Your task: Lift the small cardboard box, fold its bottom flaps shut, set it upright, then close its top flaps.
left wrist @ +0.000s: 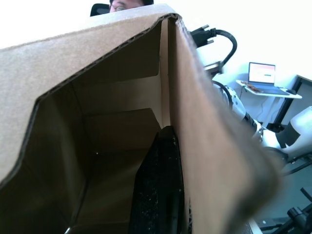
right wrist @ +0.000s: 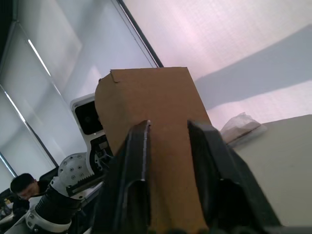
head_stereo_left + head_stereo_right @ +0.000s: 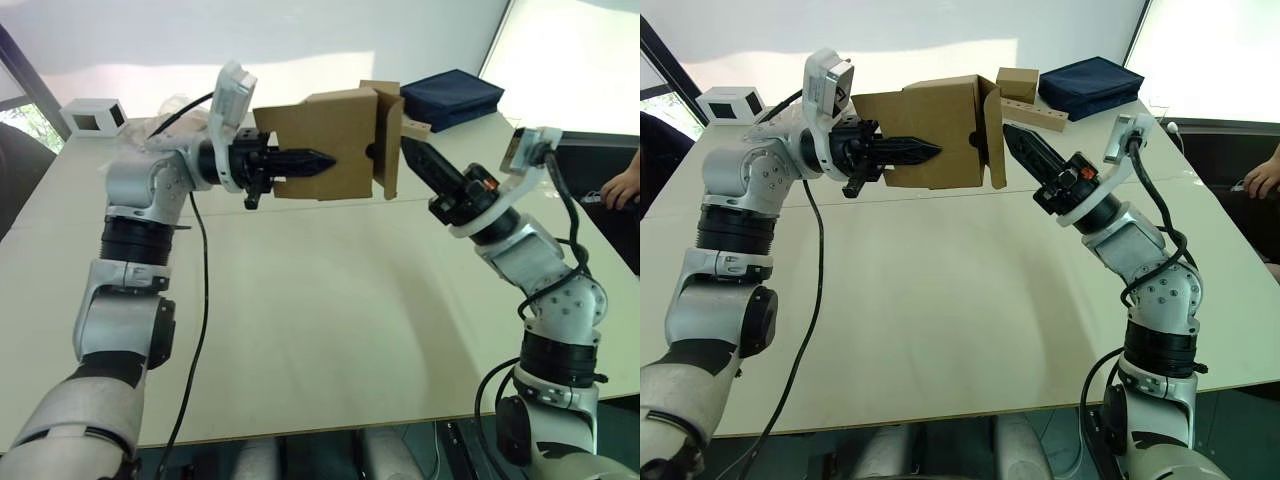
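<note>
Your left gripper (image 3: pixel 322 160) is clamped on a wall of the small cardboard box (image 3: pixel 330 140), one finger inside. Your right gripper (image 2: pixel 168 141) has its fingers apart, a flap (image 2: pixel 151 107) just beyond their tips.

The small cardboard box (image 3: pixel 335 145) is held in the air above the bench's (image 3: pixel 330 320) far half. The left end effector (image 3: pixel 318 161) grips its near wall, fingers closed on the cardboard. The right end effector (image 3: pixel 412 152) points at an open flap (image 3: pixel 387 140). A white box (image 3: pixel 94 116) sits at the far left corner, a dark blue case (image 3: pixel 452 97) near the far right corner.
</note>
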`<state>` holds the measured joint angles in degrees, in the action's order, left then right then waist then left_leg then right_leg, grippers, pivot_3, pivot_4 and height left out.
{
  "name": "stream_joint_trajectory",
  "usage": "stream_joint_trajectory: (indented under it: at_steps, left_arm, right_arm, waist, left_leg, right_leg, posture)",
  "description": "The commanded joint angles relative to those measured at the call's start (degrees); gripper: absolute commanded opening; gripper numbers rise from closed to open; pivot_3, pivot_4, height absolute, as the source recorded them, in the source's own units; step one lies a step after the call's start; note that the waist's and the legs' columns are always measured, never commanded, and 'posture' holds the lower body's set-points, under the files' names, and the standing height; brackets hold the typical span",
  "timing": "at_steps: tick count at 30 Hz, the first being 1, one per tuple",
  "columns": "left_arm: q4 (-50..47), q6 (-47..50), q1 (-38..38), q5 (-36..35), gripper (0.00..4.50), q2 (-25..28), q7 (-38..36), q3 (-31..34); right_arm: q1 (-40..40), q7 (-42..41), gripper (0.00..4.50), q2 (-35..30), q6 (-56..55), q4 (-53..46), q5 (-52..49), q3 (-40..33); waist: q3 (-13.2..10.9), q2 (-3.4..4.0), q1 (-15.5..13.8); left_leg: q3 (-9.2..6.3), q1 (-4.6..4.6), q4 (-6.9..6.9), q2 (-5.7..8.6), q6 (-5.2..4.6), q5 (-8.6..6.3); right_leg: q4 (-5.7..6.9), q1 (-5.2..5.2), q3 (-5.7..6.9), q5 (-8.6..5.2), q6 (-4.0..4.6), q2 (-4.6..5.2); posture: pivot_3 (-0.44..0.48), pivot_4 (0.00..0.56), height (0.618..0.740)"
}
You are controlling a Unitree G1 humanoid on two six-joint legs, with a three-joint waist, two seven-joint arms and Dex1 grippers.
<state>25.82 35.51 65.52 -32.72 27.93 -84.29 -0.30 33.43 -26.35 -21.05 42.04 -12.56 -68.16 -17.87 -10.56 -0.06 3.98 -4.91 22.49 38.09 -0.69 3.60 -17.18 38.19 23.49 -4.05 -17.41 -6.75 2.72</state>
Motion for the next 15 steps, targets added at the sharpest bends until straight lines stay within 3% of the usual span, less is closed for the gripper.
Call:
stream_joint_trajectory:
  at_steps: [1, 15]
  left_arm:
    - [-0.6, -0.7, 1.6, -0.3, 0.00, 0.2, -0.5, 1.0]
    - [-1.5, 0.0, 1.3, -0.7, 0.00, 0.7, 0.2, 1.5]
  right_arm:
    - [0.8, -0.8, 2.40, 0.7, -1.3, -0.4, -0.8, -0.4]
    - [-1.5, -0.3, 2.40, 1.9, -0.6, -2.0, -4.1, -0.2]
  waist:
    - [0.0, 0.00, 0.0]
    - [0.0, 0.00, 0.0]
  left_leg:
    - [0.00, 0.00, 0.00, 0.00, 0.00, 0.00]
    - [0.00, 0.00, 0.00, 0.00, 0.00, 0.00]
  right_leg:
    - [0.00, 0.00, 0.00, 0.00, 0.00, 0.00]
    - [0.00, 0.00, 0.00, 0.00, 0.00, 0.00]
  posture:
    - [0.000, 0.150, 0.740]
    - [0.000, 0.150, 0.740]
